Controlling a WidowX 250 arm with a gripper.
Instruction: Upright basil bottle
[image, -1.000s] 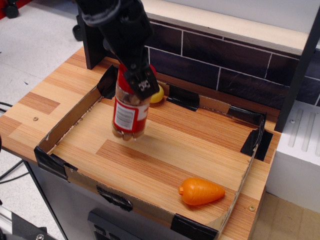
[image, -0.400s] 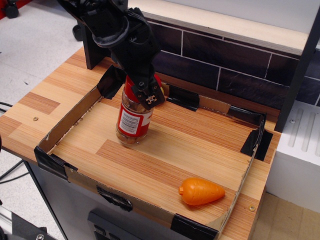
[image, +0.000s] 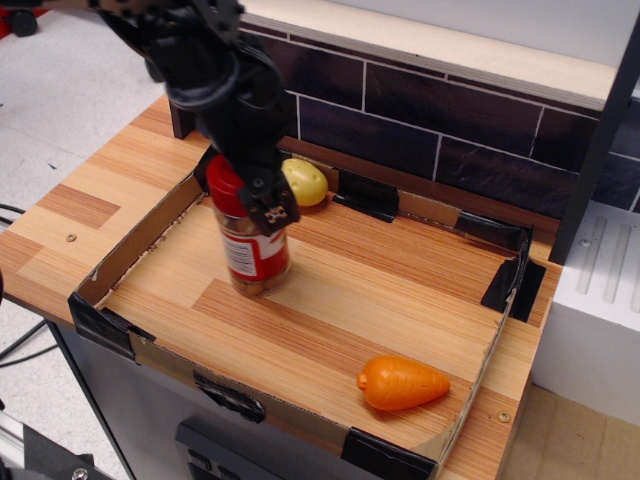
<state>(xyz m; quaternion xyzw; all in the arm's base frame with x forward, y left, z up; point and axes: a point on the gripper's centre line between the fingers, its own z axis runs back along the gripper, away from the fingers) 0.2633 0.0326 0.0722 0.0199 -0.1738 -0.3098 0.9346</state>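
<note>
Since a second ago the basil bottle (image: 250, 245) went from hanging above the board to standing base-down on it, and the arm has swung left, uncovering the yellow toy (image: 305, 181) at the back wall. Bottle now sits in the left-back part of the cardboard-walled tray (image: 140, 240), red cap up, label facing the camera, leaning slightly left, not fully plumb by the look of it. Gripper (image: 265, 205) is at the bottle's upper right side, just below the cap; fingers overlap the jar, but whether they're clamped or already let go can't be told from this angle, too dark and blurred. Orange toy carrot (image: 403, 383) lies well apart near the front right corner, untouched.

Progress, as judged: the uprighting itself looks basically done, base on the wood, cap on top. Left to do: confirm release, back the gripper away without nudging the jar, and see that it stands alone. The slight lean is the risk when the fingers pull off.
</note>
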